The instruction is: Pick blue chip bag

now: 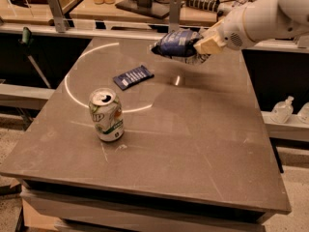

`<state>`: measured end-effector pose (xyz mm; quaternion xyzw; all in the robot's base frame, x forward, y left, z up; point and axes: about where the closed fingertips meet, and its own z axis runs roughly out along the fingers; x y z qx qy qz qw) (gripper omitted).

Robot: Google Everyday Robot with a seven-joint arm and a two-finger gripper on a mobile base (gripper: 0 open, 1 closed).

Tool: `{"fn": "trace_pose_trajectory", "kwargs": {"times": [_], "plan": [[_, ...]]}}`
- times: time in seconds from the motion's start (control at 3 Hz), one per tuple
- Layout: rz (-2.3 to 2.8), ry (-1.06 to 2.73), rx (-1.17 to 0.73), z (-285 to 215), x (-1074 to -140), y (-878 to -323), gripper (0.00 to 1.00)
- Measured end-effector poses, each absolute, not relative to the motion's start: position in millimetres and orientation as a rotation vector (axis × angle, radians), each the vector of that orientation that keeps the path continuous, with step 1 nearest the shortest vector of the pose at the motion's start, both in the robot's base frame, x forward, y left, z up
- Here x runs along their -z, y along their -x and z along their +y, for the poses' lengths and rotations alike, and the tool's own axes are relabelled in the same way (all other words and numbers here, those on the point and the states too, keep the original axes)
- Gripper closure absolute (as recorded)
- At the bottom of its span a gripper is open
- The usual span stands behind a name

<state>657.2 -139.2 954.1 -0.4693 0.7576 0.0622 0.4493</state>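
Observation:
The blue chip bag (177,44) is a puffy dark-blue foil bag with silvery patches. It hangs in the air above the far right part of the table, clear of the surface. My gripper (205,46) is shut on the bag's right end, with the white arm reaching in from the upper right. A tan fingertip (208,44) presses on the foil.
A small flat dark-blue wrapper (133,76) lies on the table (193,144) left of the bag. A green and white soda can (106,115) stands upright at the front left. Shelves with bottles and cables run along the back. Clear bottles (282,111) stand low at the right.

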Motion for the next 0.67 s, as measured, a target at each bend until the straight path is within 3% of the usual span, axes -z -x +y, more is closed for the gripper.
{"fn": "trace_pose_trajectory", "kwargs": {"times": [0.67], "plan": [[1.798, 1.041, -0.208, -150.3, -987.1, -647.4, 1.0]]}}
